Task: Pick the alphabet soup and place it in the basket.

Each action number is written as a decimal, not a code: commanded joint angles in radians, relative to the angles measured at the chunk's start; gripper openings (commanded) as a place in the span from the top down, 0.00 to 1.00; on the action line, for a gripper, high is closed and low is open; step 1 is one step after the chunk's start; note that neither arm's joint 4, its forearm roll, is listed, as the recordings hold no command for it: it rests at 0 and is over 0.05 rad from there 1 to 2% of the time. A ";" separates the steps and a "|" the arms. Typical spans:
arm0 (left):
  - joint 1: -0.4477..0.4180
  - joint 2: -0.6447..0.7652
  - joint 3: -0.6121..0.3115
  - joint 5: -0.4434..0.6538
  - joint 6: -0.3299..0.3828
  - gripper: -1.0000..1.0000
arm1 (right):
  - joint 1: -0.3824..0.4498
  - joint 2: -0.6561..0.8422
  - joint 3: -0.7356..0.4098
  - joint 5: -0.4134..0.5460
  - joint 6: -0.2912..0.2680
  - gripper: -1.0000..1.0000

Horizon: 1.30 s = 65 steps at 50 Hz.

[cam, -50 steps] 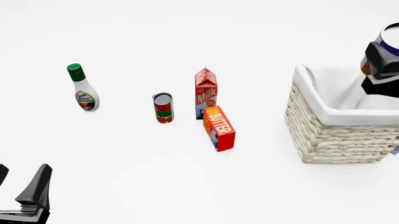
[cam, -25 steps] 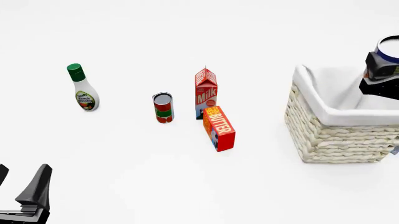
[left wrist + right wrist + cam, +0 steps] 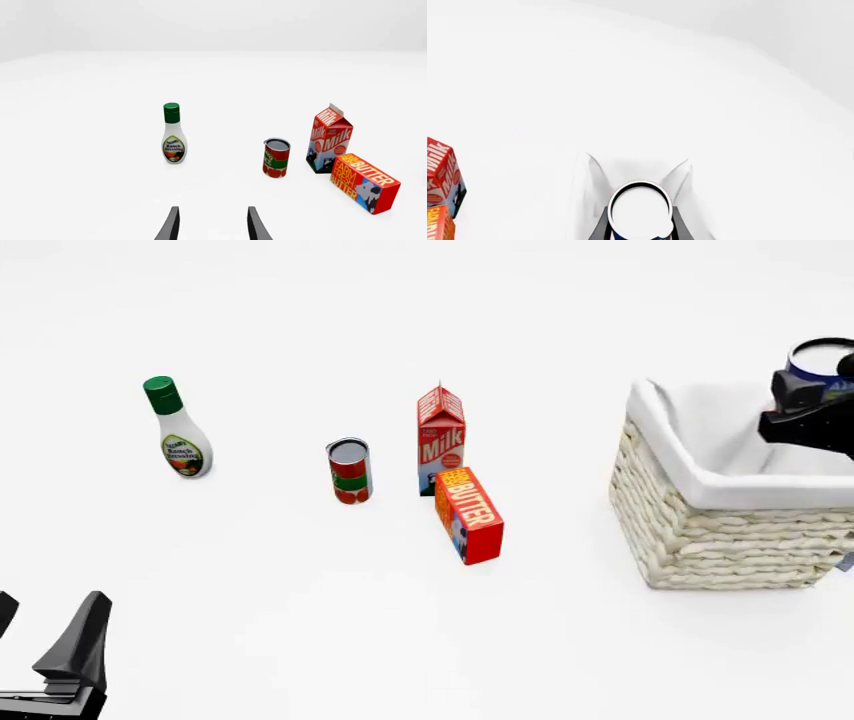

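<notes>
Lower than a second ago, the alphabet soup (image 3: 817, 362) now sits just above the basket (image 3: 707, 510), carried down in the right gripper (image 3: 807, 410) from a spot nearer the top corner of the front view. Its silver-white top faces up, so the can is held roughly upright, which I judge suits a clean drop onto the cloth lining rather than a tumble against the wicker wall. The right gripper is clamped on the can: in the right wrist view the dark fingers (image 3: 599, 229) hug both sides of the can's round top (image 3: 640, 210), with the lining's folds rising behind it. The can is thus between the fingertips, over the basket's far right part, not yet resting on anything that I can see.

Nothing else on the table has shifted. The left gripper (image 3: 212, 225) hangs low near the table's near left edge with its jaws spread and nothing between them, well apart from the dressing bottle (image 3: 176, 427), the red-and-green can (image 3: 350, 471), the milk carton (image 3: 441, 438) and the butter box (image 3: 470, 514). It stays out of the way, since the job needs only one arm
</notes>
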 commanded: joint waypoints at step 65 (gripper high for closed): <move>0.000 0.000 0.000 0.000 0.000 0.00 | -0.026 0.380 -0.256 0.192 -0.211 1.00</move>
